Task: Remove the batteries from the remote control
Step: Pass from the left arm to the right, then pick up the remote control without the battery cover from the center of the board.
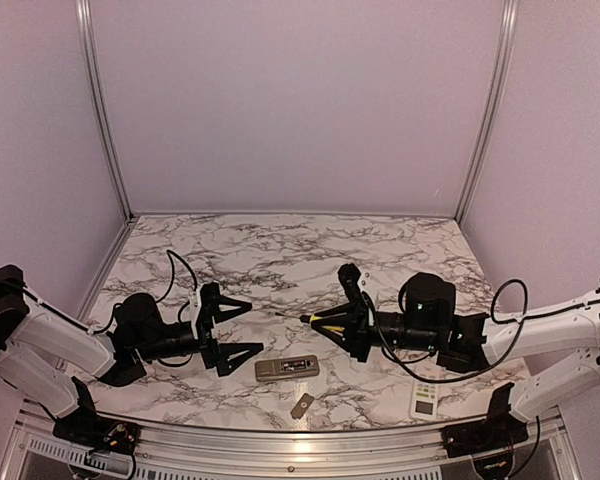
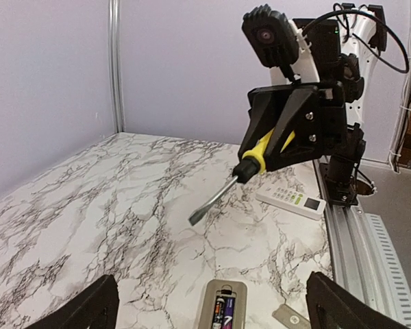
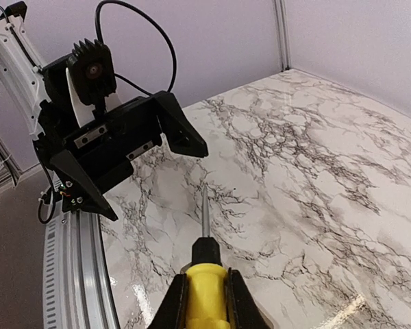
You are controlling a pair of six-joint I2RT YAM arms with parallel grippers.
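Observation:
The grey remote control (image 1: 287, 368) lies flat near the front edge with its battery bay open. Two batteries (image 2: 225, 315) sit side by side in that bay, one dark and one blue-purple. My left gripper (image 1: 248, 328) hovers just left of the remote, open wide and holding nothing; in the left wrist view its fingers (image 2: 82, 308) frame the remote (image 2: 222, 291). My right gripper (image 3: 207, 288) is shut on the yellow handle of a screwdriver (image 3: 205, 274), held above the table right of the remote, with the blade (image 2: 212, 202) pointing toward the left arm.
The flat grey cover plate (image 1: 302, 405) lies just in front of the remote. A white remote (image 1: 424, 398) rests at the front right near the rail. An aluminium rail (image 1: 280, 440) runs along the near edge. Purple walls enclose the marble table (image 1: 280, 250).

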